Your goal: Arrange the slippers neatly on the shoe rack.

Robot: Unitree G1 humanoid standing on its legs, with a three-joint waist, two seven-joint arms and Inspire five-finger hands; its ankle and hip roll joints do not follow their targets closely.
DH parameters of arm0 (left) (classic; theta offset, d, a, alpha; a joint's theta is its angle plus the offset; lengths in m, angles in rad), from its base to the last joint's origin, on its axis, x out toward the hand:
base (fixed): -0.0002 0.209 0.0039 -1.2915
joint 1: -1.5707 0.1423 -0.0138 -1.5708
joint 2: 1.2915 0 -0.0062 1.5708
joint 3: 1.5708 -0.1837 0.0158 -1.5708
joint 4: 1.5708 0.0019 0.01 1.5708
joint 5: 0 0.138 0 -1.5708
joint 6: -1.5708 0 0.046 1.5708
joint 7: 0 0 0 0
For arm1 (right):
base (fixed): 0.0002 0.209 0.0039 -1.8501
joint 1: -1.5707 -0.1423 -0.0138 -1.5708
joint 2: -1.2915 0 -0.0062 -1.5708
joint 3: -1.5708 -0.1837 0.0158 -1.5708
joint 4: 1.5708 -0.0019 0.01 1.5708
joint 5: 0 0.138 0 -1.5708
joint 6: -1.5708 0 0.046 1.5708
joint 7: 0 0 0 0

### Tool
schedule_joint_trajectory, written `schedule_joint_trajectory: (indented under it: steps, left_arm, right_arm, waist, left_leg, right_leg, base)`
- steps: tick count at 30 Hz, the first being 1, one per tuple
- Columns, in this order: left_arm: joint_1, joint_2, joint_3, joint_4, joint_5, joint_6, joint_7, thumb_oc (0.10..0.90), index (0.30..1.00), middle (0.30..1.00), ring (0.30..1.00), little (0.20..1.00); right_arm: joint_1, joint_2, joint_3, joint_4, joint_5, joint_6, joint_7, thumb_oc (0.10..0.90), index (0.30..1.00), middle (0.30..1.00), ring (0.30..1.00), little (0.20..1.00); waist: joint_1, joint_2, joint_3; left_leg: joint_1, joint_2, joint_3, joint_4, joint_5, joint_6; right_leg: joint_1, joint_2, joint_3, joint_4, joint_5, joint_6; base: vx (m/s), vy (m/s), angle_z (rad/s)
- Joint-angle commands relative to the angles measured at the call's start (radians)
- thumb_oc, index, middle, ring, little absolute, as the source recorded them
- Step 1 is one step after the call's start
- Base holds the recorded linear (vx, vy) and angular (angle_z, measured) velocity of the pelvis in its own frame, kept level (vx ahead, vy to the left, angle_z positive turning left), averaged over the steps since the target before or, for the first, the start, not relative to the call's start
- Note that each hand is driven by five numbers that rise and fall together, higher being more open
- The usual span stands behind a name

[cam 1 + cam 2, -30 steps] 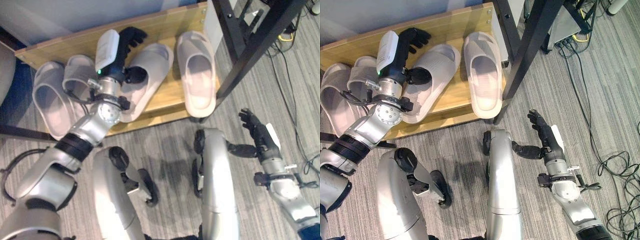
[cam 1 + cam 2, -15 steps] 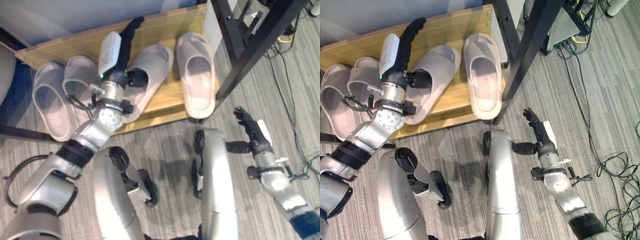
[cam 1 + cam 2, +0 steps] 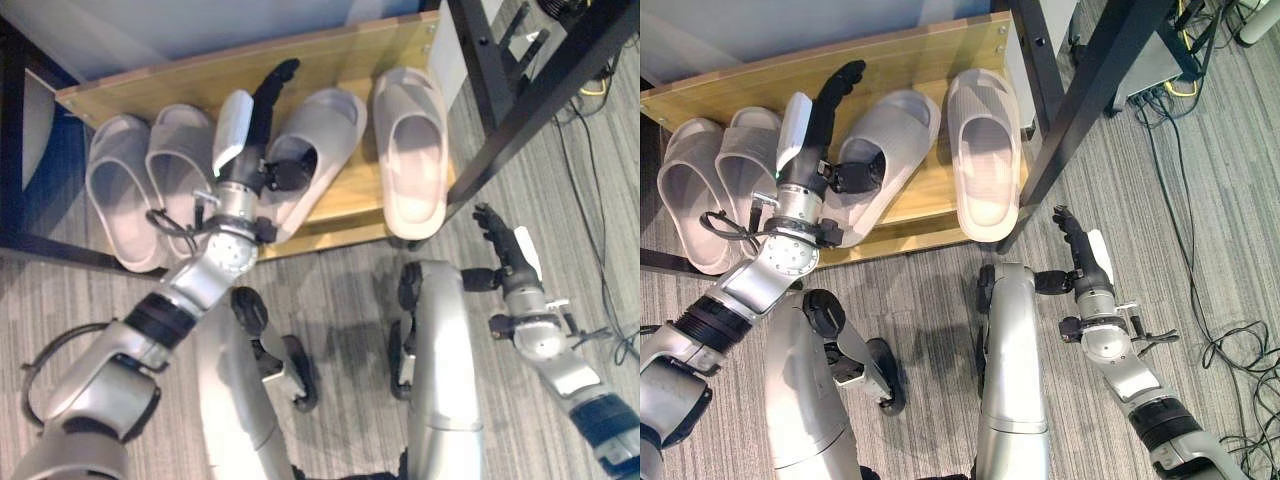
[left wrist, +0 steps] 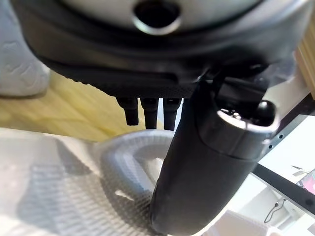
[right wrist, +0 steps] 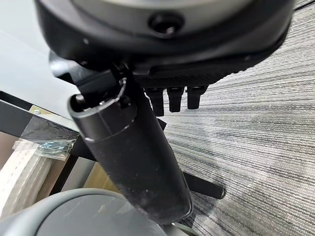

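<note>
1. We see the wooden shoe rack (image 3: 760,85) lying low under the left hand, with four pale slippers on it and grey carpet (image 3: 1200,200) in front.
2. A dark metal frame (image 3: 1080,110) rises between the right hand and the rack's right end.
3. The straight slipper (image 3: 983,155) lies just past the tilted one on the side away from the left hand, toe pointing to the back and heel over the front edge.
4. The tilted slipper (image 3: 305,155) sits slanted right under the left hand, toe angled to the back right.
5. The pair of slippers (image 3: 155,185) lies side by side on the other side of the left arm, at the rack's left end.
6. Our left hand (image 3: 825,120) is open: fingers stretched straight toward the back of the rack, thumb down in the tilted slipper's opening (touching its inner wall, as the wrist view shows).
7. Our right hand (image 3: 1085,255) hangs over the carpet, well apart from the rack, fingers loosely straight and holding nothing.
</note>
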Motion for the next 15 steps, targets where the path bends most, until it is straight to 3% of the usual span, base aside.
schedule_joint_trajectory:
  steps: [1, 15]
  left_arm:
    - [-0.068, 0.04, 0.095, -0.124, -0.042, -0.116, 0.021, 0.8, 0.9, 0.9, 0.9, 0.9]
    - [0.041, 0.094, 0.175, -0.223, -0.061, -0.138, 0.002, 0.8, 0.9, 0.9, 0.9, 0.9]
  right_arm:
    - [-0.073, -0.017, -0.054, -0.143, 0.018, -0.088, 0.007, 0.8, 0.9, 0.9, 0.9, 0.9]
    - [-0.001, -0.031, -0.104, -0.198, 0.018, -0.091, 0.039, 0.8, 0.9, 0.9, 0.9, 0.9]
  waist:
    - [0.045, 0.025, -0.03]
    - [0.045, 0.033, -0.03]
  left_leg:
    - [-0.025, -0.042, -0.129, -0.093, 0.036, -0.101]
    - [-0.025, -0.041, -0.127, -0.1, 0.04, -0.101]
  right_leg:
    - [0.025, -0.111, 0.06, -0.034, -0.034, -0.013]
    - [0.025, -0.117, 0.059, -0.041, -0.028, -0.012]
  base:
    - [0.0, 0.0, 0.0]
    - [0.0, 0.0, 0.0]
